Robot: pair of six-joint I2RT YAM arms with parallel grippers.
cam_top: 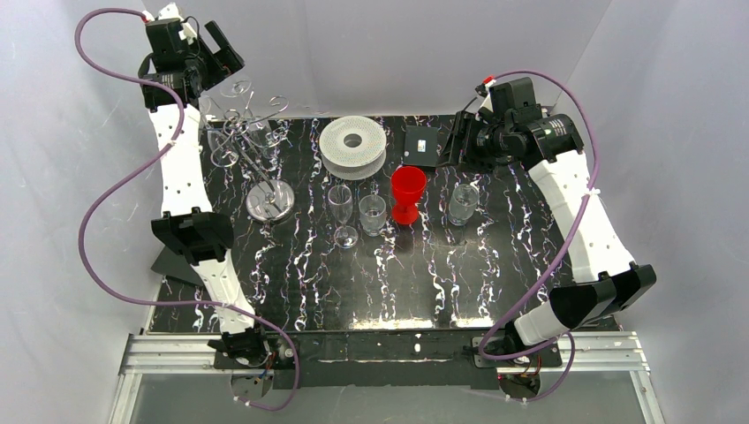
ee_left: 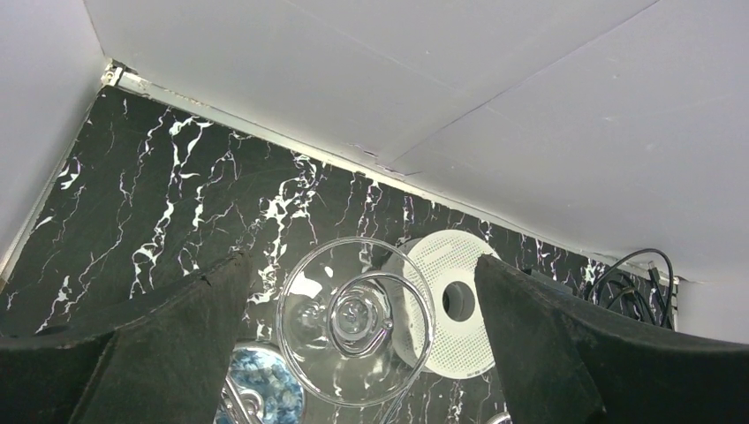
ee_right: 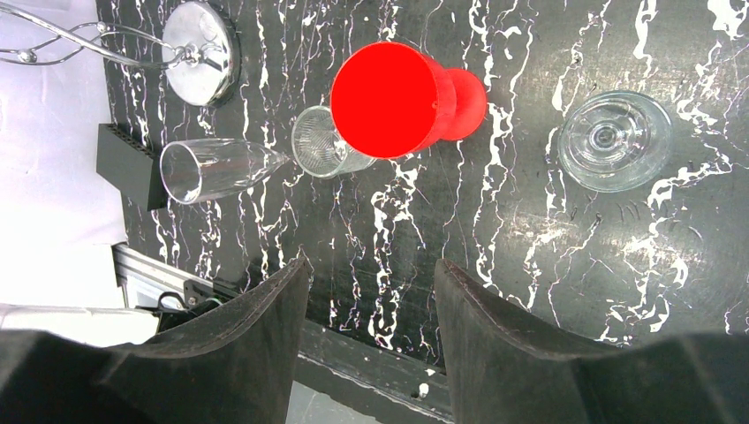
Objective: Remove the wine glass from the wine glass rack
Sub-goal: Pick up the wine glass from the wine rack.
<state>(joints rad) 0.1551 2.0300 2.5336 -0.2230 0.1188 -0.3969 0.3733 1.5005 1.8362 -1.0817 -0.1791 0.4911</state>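
Black fingers [ee_left: 177, 340] of the left gripper [ee_left: 360, 259] stand wide open, the wine glass [ee_left: 355, 380] centred beyond their tips, hanging foot-up on the wine glass rack [cam_top: 269, 201], so best advance squarely, close gently, then slide it off; the right gripper [ee_right: 371, 269] gapes empty.

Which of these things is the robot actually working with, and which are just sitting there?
In the job: wine glass hanging on the rack; wine glass rack; left gripper, open beside it.
Lying about: white spool, red goblet, flute, tumbler, third clear glass, black box, right gripper.
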